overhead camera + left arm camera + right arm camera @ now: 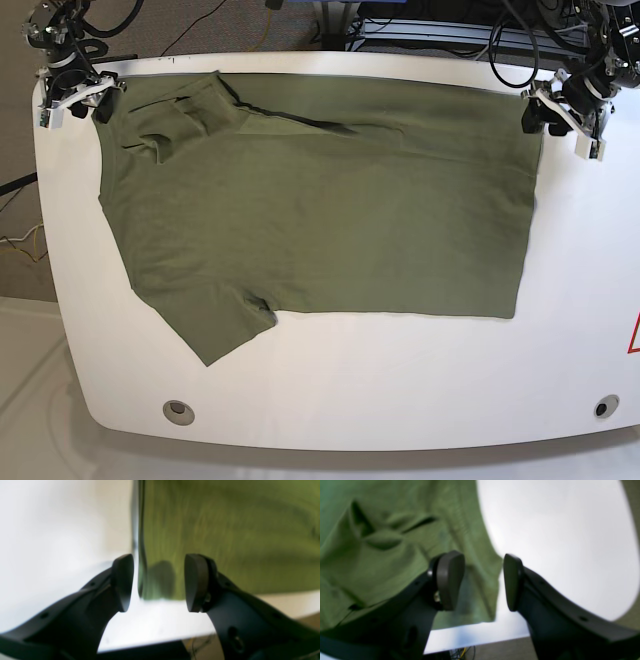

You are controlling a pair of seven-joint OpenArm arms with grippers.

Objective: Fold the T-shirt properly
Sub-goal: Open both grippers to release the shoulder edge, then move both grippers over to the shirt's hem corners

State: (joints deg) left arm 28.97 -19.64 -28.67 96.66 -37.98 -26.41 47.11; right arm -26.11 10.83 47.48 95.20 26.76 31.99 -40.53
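Broadly, the T-shirt (330, 210) lies spread flat across the white bench (400, 390), one sleeve rumpled near the far corner, far side already folded in (so the near side remains). Left pincer (158, 582) is spread, straddling the hem corner; right pincer (483, 581) is spread at the opposite far corner, gripping nothing.

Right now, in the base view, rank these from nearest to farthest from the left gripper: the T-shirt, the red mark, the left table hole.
From the left gripper:
1. T-shirt, its corner right beside it.
2. Red mark, table's right edge.
3. Left table hole, far front corner.
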